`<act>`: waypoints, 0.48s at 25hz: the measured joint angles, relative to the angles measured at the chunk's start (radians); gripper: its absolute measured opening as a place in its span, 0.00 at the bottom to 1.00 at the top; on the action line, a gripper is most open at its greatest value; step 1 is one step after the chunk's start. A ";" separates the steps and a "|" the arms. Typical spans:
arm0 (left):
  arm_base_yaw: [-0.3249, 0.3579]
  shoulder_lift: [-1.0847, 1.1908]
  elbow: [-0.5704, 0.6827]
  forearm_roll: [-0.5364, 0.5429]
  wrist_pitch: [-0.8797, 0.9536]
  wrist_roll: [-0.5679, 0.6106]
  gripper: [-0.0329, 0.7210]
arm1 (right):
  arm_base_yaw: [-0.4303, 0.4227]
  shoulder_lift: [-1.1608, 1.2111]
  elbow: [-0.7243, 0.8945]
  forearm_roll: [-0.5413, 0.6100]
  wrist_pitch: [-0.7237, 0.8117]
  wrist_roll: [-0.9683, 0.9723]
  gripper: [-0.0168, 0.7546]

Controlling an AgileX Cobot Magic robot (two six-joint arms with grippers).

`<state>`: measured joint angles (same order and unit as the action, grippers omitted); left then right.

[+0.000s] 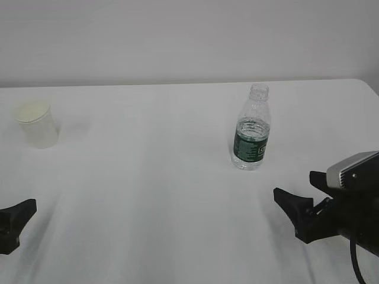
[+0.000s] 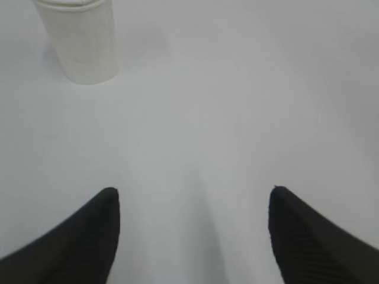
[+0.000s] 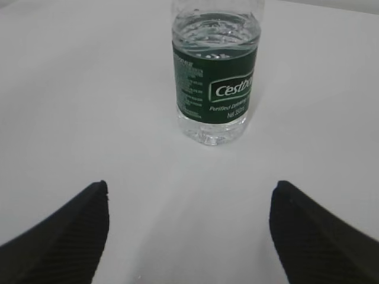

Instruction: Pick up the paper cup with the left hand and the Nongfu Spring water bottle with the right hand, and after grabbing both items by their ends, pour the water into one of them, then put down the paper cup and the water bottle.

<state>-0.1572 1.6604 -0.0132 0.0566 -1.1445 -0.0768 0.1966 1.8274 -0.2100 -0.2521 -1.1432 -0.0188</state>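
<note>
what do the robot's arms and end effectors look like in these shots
The right arm's end effector is matte black with two tapered, pointed fingers. A grey rectangular block sits on top and a black cable hangs below. The left arm's end effector has matching black smooth, pointed fingers; little else of it shows.

matt paper cup (image 1: 37, 125), glossy ribbed plastic bottle (image 1: 251, 129), smooth table (image 1: 148, 195)

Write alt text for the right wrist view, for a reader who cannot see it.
A clear plastic water bottle with a dark green label stands upright on a white table, part full of water, its top cut off by the frame. In the foreground two black fingers of the right gripper spread wide apart, touching nothing.
</note>
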 joint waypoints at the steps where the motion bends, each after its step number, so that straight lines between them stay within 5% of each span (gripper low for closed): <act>1: 0.000 0.000 0.000 0.000 0.000 0.000 0.80 | 0.000 0.008 -0.009 -0.001 0.000 0.000 0.86; 12: 0.000 0.002 -0.042 -0.018 0.000 0.000 0.83 | 0.000 0.057 -0.088 -0.007 -0.003 -0.002 0.86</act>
<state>-0.1572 1.6621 -0.0552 0.0390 -1.1445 -0.0768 0.1966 1.8840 -0.2982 -0.2587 -1.1465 -0.0205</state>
